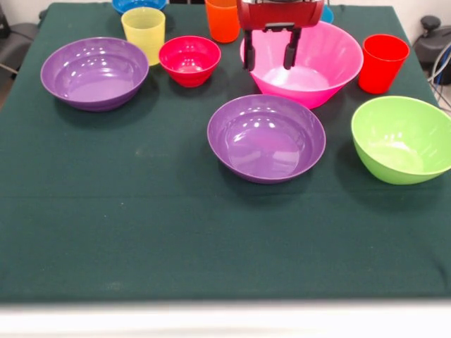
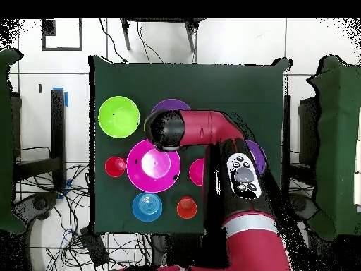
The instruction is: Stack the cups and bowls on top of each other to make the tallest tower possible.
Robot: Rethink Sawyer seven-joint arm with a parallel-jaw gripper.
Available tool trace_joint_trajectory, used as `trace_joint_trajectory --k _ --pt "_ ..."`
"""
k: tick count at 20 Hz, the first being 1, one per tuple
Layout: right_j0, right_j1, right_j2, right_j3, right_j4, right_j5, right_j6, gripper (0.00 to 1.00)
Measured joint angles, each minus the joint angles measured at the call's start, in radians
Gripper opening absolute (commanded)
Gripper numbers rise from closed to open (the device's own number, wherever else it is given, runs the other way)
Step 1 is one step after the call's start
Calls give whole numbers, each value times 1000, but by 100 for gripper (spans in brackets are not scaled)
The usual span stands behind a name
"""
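Observation:
My gripper (image 1: 268, 66) hangs open and empty at the far middle, its two black fingers (image 1: 248, 55) in front of the big pink bowl (image 1: 325, 65). One purple bowl (image 1: 266, 137) stands at the centre and another (image 1: 94, 72) at the left. The lime green bowl (image 1: 403, 139) is at the right and the small crimson bowl (image 1: 189, 60) left of the gripper. The yellow cup (image 1: 144, 32), orange cup (image 1: 223, 20) and red cup (image 1: 382, 63) stand apart, upright. A blue bowl (image 1: 139, 4) shows at the top edge. Nothing is stacked; no tower shows.
Everything stands on a dark green cloth (image 1: 141, 225). In the overhead view my red arm (image 2: 211, 130) covers part of a purple bowl (image 2: 169, 106) and the crimson bowl (image 2: 197, 171). A light blue bowl (image 2: 147, 206) sits near the robot's side, beside the orange cup (image 2: 187, 207).

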Motion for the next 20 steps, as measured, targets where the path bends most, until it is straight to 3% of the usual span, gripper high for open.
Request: trace_joint_trajectory --k 9,20 --pt "4 0 0 0 -75 0 0 100" --pt "6 15 0 0 -104 0 0 100"
